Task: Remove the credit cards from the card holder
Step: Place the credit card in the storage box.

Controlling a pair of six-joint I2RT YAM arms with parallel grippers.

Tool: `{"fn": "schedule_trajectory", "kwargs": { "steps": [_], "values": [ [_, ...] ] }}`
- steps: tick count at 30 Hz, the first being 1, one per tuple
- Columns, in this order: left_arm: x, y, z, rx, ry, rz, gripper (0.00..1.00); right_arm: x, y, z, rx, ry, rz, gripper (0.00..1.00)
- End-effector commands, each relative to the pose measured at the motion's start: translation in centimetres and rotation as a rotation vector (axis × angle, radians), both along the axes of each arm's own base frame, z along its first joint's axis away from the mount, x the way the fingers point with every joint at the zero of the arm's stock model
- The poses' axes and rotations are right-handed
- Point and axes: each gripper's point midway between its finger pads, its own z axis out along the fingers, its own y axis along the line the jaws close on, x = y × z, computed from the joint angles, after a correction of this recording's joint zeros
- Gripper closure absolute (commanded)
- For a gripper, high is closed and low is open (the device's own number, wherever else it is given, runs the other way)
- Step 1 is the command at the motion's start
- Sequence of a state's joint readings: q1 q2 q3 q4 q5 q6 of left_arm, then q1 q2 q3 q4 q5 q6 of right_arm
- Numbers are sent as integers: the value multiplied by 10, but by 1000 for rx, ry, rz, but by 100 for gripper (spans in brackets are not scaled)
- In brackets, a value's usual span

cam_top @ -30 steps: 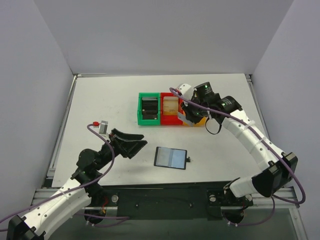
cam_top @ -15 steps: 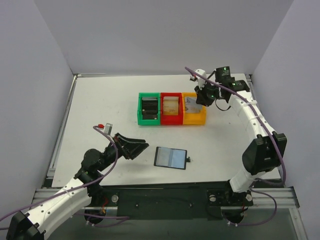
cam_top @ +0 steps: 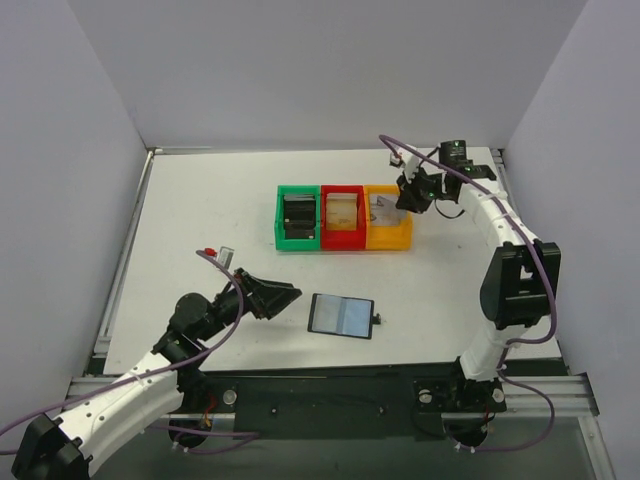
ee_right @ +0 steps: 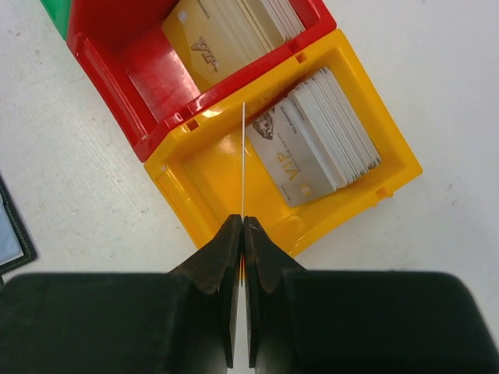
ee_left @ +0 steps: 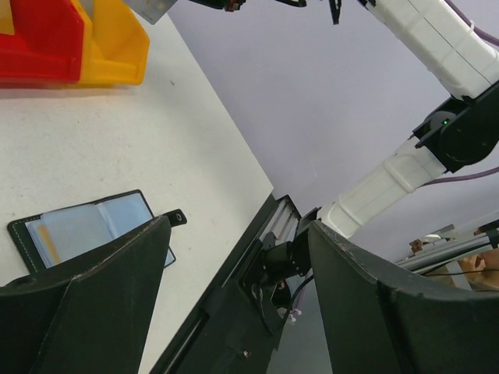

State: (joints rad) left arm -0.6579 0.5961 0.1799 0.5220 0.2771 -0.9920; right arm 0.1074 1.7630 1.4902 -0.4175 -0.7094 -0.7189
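The card holder (cam_top: 341, 315) lies open and flat on the table near the front, its grey-blue inner pockets facing up. In the left wrist view it (ee_left: 86, 232) shows a tan card edge (ee_left: 48, 243) in its left pocket. My left gripper (cam_top: 283, 297) is open just left of the holder, with nothing between its fingers. A thin credit card (ee_right: 243, 156), seen edge-on, is pinched upright in my right gripper (ee_right: 243, 220), which is shut. That gripper (cam_top: 405, 197) hangs over the yellow bin (cam_top: 391, 240).
Three bins stand in a row at the back: green (cam_top: 281, 215) with a black stack, red (cam_top: 343, 241) with a tan stack (ee_right: 226, 35), and yellow (ee_right: 187, 204) with a grey stack (ee_right: 320, 136). The table's front edge lies close in front of the holder.
My right arm has swung back and to the right with the card and now sits at the yellow bin's right side. The left gripper has crept right, closer to the holder.
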Motion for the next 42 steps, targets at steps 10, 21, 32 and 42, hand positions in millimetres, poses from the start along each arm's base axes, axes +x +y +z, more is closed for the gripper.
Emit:
{"fn": "schedule_trajectory", "kwargs": {
  "steps": [10, 21, 32, 42],
  "values": [
    [-4, -1, -4, 12, 7, -25, 19, 11, 2, -11, 39, -15, 185, 100],
    [-4, -3, -10, 33, 19, -36, 19, 17, 10, -36, -8, 20, 232, 100],
    [-1, -3, -3, 28, -3, -22, 20, 45, 13, 27, 48, -178, 53, 100],
    [7, 6, 36, -13, -112, 53, 19, -18, 97, 102, 283, -324, 94, 100]
  ]
}}
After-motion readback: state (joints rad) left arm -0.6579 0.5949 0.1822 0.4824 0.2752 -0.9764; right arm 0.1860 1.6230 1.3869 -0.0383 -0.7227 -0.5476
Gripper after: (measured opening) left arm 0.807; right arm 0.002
